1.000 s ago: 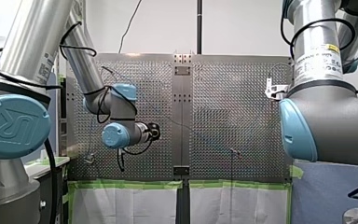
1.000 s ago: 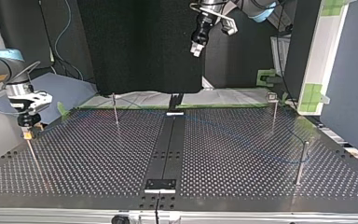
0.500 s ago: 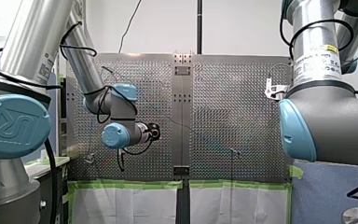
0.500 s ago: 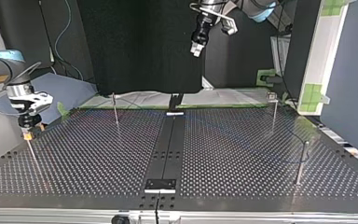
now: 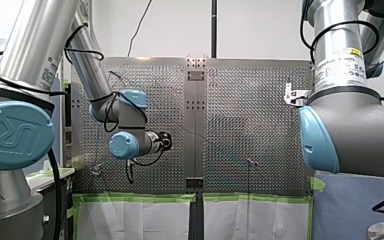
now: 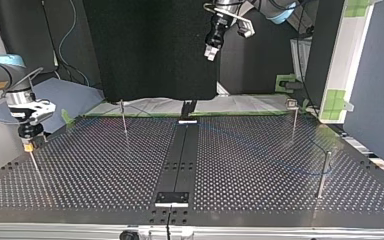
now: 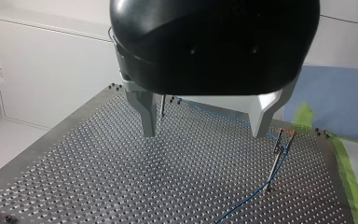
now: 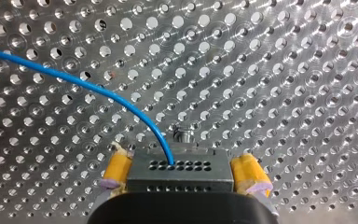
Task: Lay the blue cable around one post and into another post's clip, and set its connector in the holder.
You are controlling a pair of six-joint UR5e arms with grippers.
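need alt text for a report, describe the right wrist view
My right end effector, with yellow pads, clamps a grey rectangular metal connector; a thin blue cable arcs out of it across the perforated silver metal table.

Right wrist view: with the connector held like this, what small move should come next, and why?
Probably ease my right gripper down slightly: its yellow pads clamp the connector, blue cable attached, over the table beside what looks like a post top. The holder itself I cannot make out.

My right end effector (image 8: 182,171) hides the connector's (image 8: 177,179) near end.
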